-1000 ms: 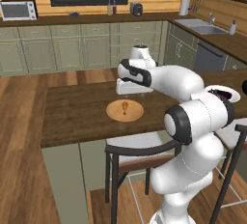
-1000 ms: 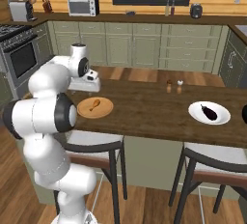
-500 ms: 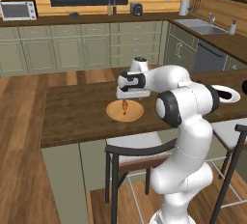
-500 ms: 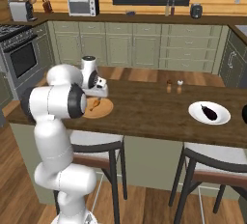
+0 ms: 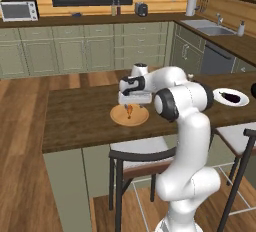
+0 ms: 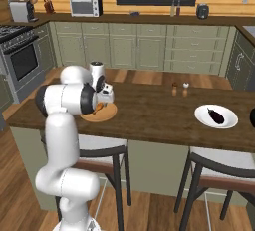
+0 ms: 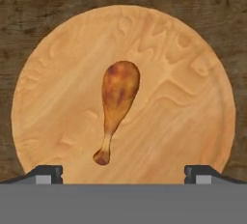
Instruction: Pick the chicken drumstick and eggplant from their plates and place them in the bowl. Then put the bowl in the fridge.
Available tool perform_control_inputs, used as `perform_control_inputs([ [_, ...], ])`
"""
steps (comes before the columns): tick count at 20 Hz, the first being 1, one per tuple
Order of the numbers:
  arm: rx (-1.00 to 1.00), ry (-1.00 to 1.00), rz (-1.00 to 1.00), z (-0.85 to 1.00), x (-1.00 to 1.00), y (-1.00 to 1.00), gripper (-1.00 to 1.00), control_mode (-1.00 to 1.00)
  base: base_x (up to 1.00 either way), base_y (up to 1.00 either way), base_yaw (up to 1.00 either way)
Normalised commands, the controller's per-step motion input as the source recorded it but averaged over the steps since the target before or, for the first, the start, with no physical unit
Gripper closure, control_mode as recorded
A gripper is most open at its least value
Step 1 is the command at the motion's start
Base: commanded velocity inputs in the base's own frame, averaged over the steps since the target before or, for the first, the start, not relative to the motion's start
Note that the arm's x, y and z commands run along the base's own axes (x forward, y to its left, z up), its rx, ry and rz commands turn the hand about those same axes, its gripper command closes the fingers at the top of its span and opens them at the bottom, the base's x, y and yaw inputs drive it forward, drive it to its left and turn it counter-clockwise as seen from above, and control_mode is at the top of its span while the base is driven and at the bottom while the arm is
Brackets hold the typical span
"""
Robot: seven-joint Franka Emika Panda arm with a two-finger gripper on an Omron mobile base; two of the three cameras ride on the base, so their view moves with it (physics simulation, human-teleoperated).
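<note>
The orange-brown chicken drumstick [image 7: 117,107] lies on the tan wooden plate [image 7: 183,107], thick end away from the hand. My gripper [image 7: 123,172] hangs just above it, open, with one fingertip [image 7: 46,172] on each side and nothing held. In the base views the gripper [image 5: 132,101] points down over the drumstick [image 5: 129,110] and wooden plate [image 5: 120,118]. At the island's right end, the dark purple eggplant [image 6: 216,115] rests on the white plate [image 6: 201,111]. A dark sliver of the black bowl [image 5: 253,90] shows at the right edge. The fridge is out of view.
Two small shakers [image 6: 179,89] stand on the dark wooden island top [image 6: 149,113] between the plates. Bar stools [image 6: 99,155] sit under its near edge. Green cabinets, a stove [image 6: 22,60] and a sink counter line the far walls.
The arm has reached forward and lowered, bringing the hand from above the island down over the wooden plate and drumstick. The jaws have stayed open.
</note>
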Motion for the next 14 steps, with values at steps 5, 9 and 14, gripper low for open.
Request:
perform_control_inputs([
  [5,0.00,0.01,-0.03,-0.05,0.25,0.03,-1.00,-1.00,0.00,0.00,0.00],
  [9,0.00,0.00,-0.04,-0.52,0.15,0.01,-1.00,-1.00,0.00,0.00,0.00],
  [14,0.00,-0.01,-0.04,-0.68,0.00,0.02,-1.00,-1.00,0.00,0.00,0.00],
])
